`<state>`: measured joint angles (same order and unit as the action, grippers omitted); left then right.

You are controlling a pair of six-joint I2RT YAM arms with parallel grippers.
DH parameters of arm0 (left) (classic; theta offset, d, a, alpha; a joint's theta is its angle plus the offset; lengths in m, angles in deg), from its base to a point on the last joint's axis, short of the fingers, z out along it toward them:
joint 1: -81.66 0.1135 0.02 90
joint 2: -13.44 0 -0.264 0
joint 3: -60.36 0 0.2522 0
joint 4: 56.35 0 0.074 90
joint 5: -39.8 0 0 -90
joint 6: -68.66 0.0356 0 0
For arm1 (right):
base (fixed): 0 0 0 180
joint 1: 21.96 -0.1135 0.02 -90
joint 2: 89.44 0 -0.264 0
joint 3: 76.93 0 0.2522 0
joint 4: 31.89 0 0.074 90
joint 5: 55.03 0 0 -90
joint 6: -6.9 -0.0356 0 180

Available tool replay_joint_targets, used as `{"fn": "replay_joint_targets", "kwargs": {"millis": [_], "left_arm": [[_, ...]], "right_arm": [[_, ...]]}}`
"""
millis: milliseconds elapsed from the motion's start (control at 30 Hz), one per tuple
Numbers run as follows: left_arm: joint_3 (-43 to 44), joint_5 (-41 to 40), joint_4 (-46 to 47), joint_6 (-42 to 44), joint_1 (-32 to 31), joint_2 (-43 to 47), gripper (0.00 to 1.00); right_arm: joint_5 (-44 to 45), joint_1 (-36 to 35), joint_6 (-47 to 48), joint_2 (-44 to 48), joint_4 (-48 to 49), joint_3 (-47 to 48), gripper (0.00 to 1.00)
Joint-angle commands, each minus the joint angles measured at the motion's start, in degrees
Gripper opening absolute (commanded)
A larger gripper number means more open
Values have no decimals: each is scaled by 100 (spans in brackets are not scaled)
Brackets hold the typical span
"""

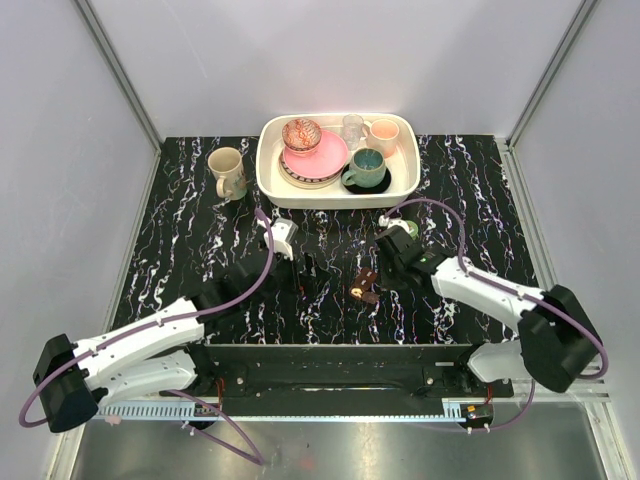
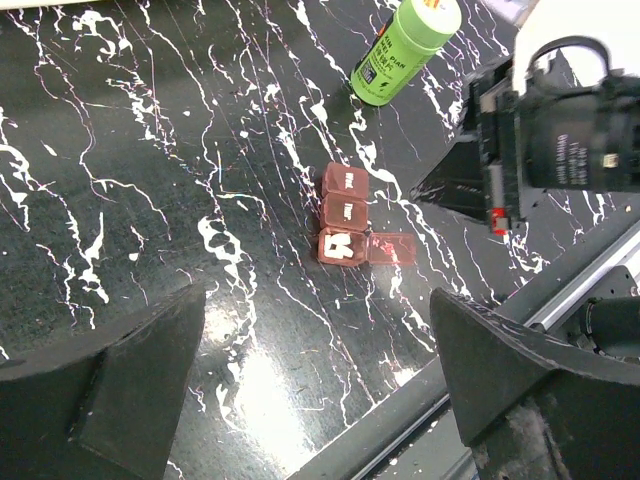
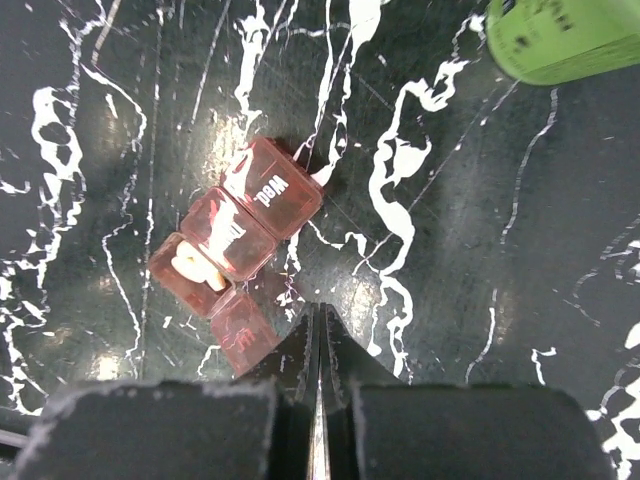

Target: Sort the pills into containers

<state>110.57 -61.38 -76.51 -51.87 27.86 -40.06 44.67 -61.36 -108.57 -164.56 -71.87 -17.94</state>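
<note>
On the black marbled desk (image 1: 190, 250), the left fingers (image 1: 306, 277) are held wide apart just left of the pill case (image 1: 362, 287), and nothing is gripped by them. The case, a short reddish-brown strip of three compartments, lies flat near the middle of the desk, between the two arms. Two of its compartments are closed under lettered lids. The end compartment (image 3: 190, 270) is open, with its lid (image 3: 245, 330) folded out flat, and white pills (image 2: 340, 245) are seen inside it.

Right of the case, the right fingers (image 3: 318, 350) are pressed together, with their tips just beside the open lid. Nothing can be made out between them, though a pill pinched there might be too small to show in the wrist view. Further right and towards the back, a green bottle (image 1: 405, 230) is found near the case but apart from it.

The task is judged to be only partly done. One compartment has been given pills, while the contents of the other two are hidden by their lids. By this reckoning, what is left is the filling of any remaining compartments and the shutting of the open lid.
</note>
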Motion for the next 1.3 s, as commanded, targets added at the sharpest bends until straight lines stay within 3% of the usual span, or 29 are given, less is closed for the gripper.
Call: {"fn": "replay_joint_targets", "kwargs": {"millis": [0,533,833,1267], "left_arm": [[64,125,270,-41,19,-56,99],[91,63,-29,-33,19,146,99],[64,37,-143,-68,19,260,99],[-32,-69,-310,-68,19,463,99]], "right_arm": [[-363,-15,-89,-346,407,-59,0],[-222,-15,-2,-1436,837,117,0],[-143,-15,314,-2068,794,670,0],[-679,-15,1009,-2465,811,1155,0]]}}
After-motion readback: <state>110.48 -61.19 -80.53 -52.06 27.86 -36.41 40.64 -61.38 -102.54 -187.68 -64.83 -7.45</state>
